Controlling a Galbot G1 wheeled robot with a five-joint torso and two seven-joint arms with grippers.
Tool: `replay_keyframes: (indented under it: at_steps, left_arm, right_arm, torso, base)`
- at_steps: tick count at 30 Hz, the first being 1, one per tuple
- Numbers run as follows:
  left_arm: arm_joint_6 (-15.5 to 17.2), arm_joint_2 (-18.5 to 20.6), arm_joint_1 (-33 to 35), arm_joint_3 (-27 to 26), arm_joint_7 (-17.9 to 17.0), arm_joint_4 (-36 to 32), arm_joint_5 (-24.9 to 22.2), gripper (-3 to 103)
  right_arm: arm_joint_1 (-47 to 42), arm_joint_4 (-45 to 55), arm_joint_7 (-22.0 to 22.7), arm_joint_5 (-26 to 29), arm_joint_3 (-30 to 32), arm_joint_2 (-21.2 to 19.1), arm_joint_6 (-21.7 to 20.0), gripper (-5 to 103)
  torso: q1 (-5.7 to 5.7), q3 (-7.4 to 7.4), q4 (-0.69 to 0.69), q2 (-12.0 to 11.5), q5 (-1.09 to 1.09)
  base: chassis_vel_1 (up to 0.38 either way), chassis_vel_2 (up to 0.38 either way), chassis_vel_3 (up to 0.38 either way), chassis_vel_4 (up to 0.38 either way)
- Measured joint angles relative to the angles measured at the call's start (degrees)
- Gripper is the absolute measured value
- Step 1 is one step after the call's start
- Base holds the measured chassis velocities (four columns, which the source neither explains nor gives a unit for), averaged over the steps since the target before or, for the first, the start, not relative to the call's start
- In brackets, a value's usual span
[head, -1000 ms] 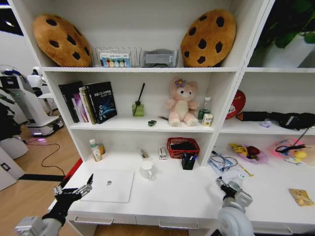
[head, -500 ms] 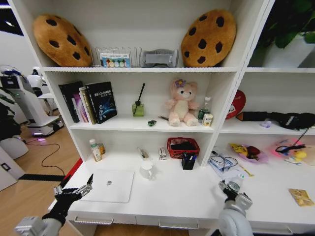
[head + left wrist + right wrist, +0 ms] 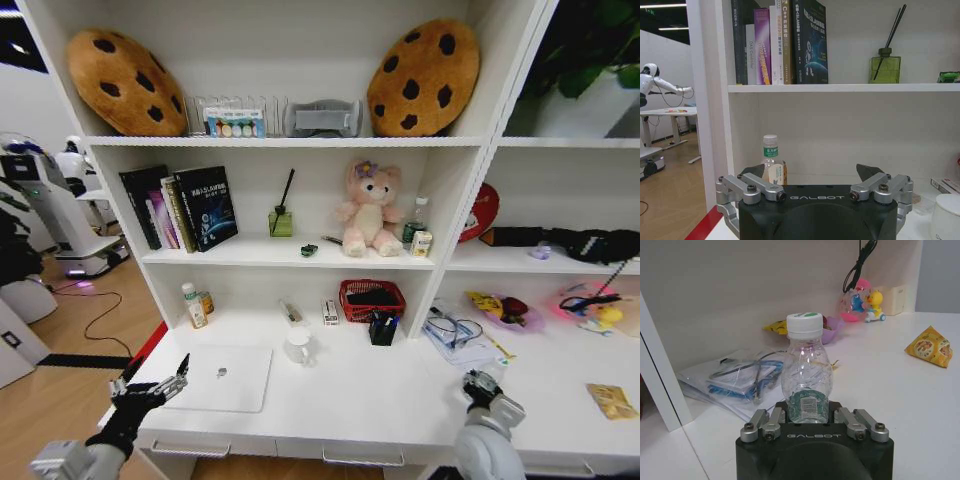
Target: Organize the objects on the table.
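Now the right gripper (image 3: 809, 416) is closing its jaws on a small clear bottle (image 3: 805, 365) with a white cap, still standing upright on the worktop (image 3: 350, 395), near the front edge on the right side. In the head view that gripper (image 3: 482, 385) sits just in front of a stack of bagged papers (image 3: 455, 340), and the yellow packet (image 3: 611, 399) lies well off to its right.

Over on the left, the left gripper (image 3: 150, 385) hovers at the worktop's left corner, jaws wide open and empty, just beside the laptop (image 3: 222, 378).

What could go wrong? The jaws are closing around the bottle's middle, so the tall body above the jaws could tip or twist if the arm swings fast. The plastic looks thin and empty; a hard squeeze may buckle it, a light one may let it slip. The papers sit close, so a sideways sweep could snag the bags. And the front edge is near, so a dropped bottle may well roll off to the floor.
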Motion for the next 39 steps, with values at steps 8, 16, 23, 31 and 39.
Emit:
replay_keyframes:
  at_steps: [8,16,23,31,39]
  left_arm:
    - [0.0,0.0,0.0,0.0,-0.01,0.0,0.0,100]
    - [0.0,0.0,0.0,0.0,-0.01,0.0,0.0,100]
    - [0.0,0.0,0.0,0.0,-0.01,0.0,0.0,100]
    - [0.0,0.0,0.0,0.0,-0.01,0.0,0.0,100]
    - [0.0,0.0,0.0,0.0,0.0,0.0,0.0,100]
  right_arm:
    - [-11.35,15.27,-10.88,-3.49,0.39,-0.4,-0.69,22]
    - [-19.34,21.73,-32.52,-10.56,8.14,-1.16,0.57,22]
    - [-19.43,22.8,-36.88,-13.58,7.38,-0.48,0.78,22]
    - [-17.94,22.26,-35.8,-15.11,3.43,-0.03,0.55,22]
    - [-17.74,22.0,-34.81,-16.56,1.96,0.32,0.89,22]
  torso:
    - [-0.01,-0.01,-0.02,0.0,-0.02]
    - [-0.01,-0.01,0.0,0.01,0.0]
    - [-0.01,-0.01,0.0,0.0,-0.01]
    - [0.03,0.01,0.0,-0.01,-0.01]
    - [0.01,0.0,-0.01,0.0,0.02]
  base:
    - [0.0,0.0,0.0,0.0]
    - [0.0,0.0,0.0,0.0]
    - [0.0,0.0,0.0,0.0]
    - [0.001,-0.046,0.003,0.065]
    - [0.04,-0.279,-0.042,0.28]
